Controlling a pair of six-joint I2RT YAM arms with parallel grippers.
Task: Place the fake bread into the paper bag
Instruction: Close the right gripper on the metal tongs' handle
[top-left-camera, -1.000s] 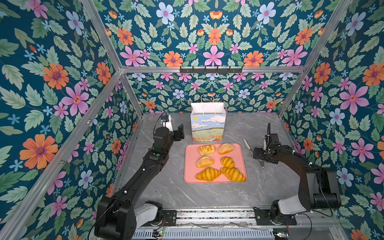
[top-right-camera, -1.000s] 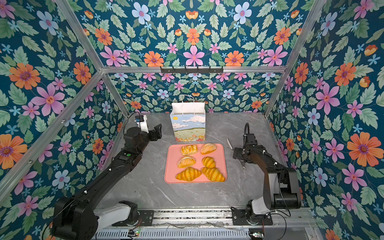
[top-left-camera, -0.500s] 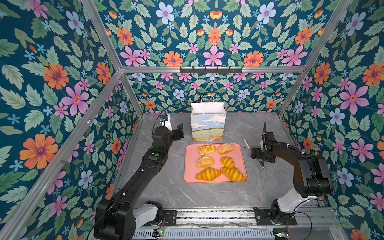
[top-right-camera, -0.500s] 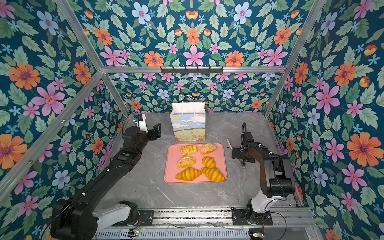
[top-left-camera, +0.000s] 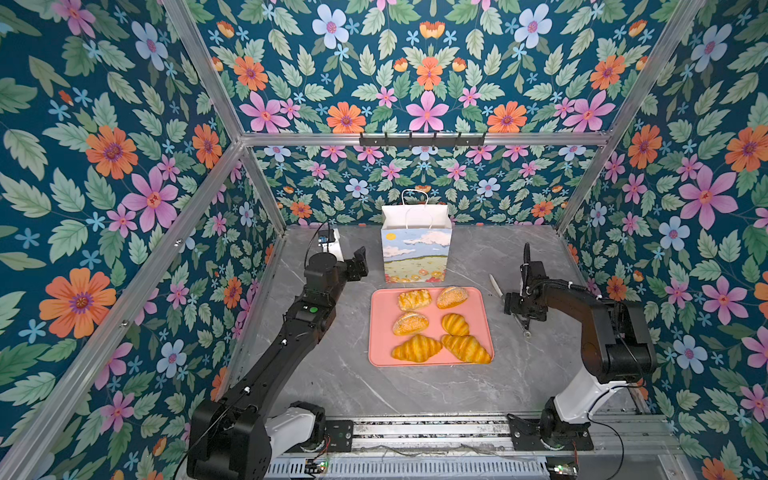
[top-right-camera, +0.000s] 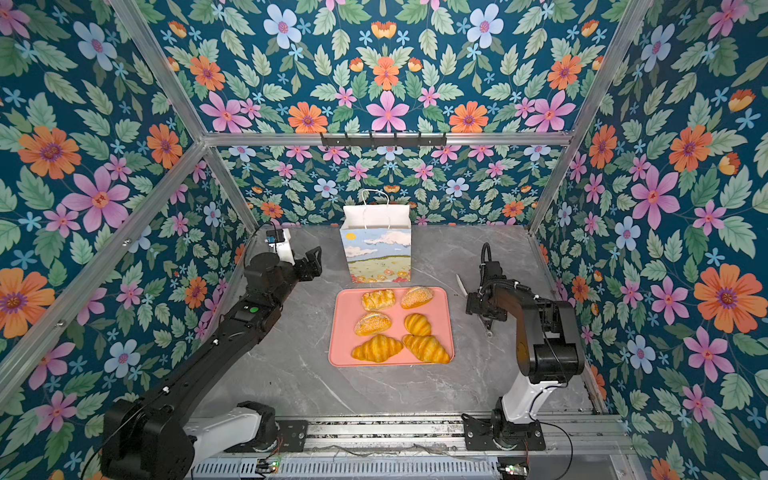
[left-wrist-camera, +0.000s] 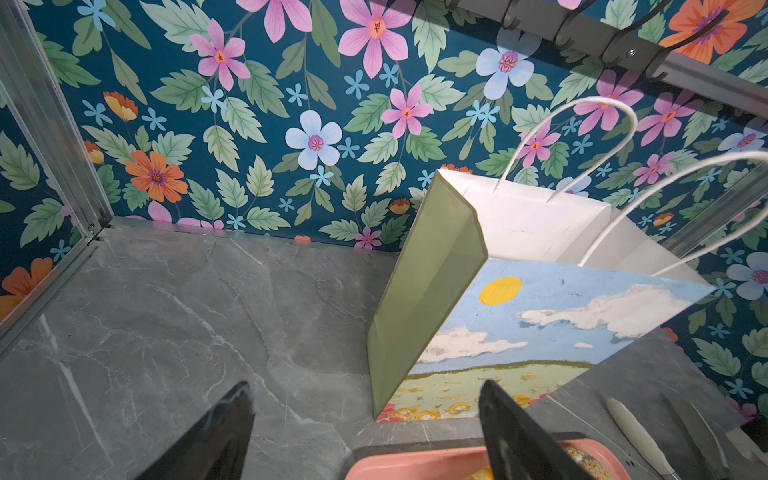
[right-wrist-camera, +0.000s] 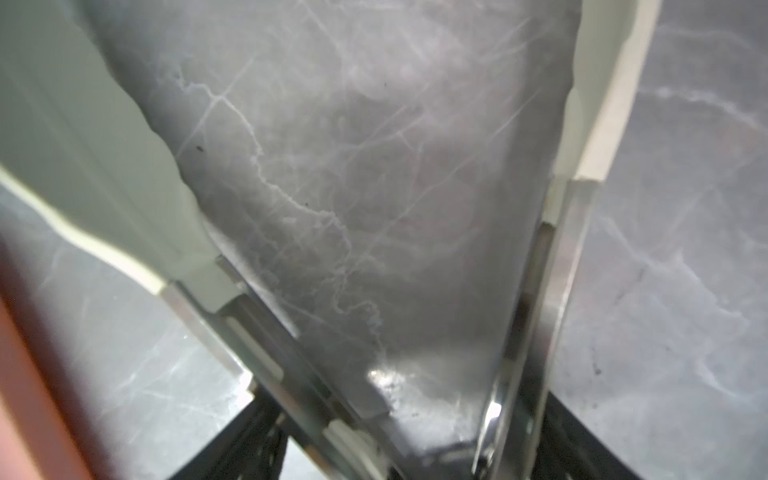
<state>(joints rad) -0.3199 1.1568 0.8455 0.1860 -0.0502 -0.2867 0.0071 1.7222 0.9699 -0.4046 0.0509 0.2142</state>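
**Q:** Where does the fake bread (top-right-camera: 377, 348) lie?

**A:** All six pieces rest on the pink tray (top-left-camera: 379, 332) at mid-table (top-left-camera: 332, 382).
- Far row: (a) lattice pastry (top-left-camera: 414, 299), (b) sesame roll (top-left-camera: 451, 296).
- Middle row: (c) second sesame roll (top-left-camera: 410, 323), (d) small croissant (top-left-camera: 455, 324).
- Near row: (e) left croissant (top-left-camera: 417, 348), (f) right croissant (top-left-camera: 466, 348).

**Q:** And the paper bag?

**A:** The paper bag (top-left-camera: 417, 253) stands upright just beyond the tray's far edge. Its mouth is open upward, its inside is white, and its cord handles are raised. The painted sky and meadow face the tray. My left wrist view shows a narrow strip of table between bag and tray.

**Q:** State of your left tool?

**A:** My left gripper (top-left-camera: 359, 262) hangs above the table to the left of the bag, apart from it. Its jaws are spread wide with nothing between them. In my left wrist view the two dark fingertips (left-wrist-camera: 224, 428) frame bare table and the bag's green side panel.

**Q:** And the right?

**A:** My right gripper (top-left-camera: 514, 309) is down over the tongs (top-left-camera: 494, 286), which lie on the table to the right of the tray, apart from it. In my right wrist view, which is blurred, my dark fingers (right-wrist-camera: 241, 449) flank the tongs' metal arms near their joined end. The white tips splay away from me. I cannot tell whether the fingers press on the metal or merely stand beside it.
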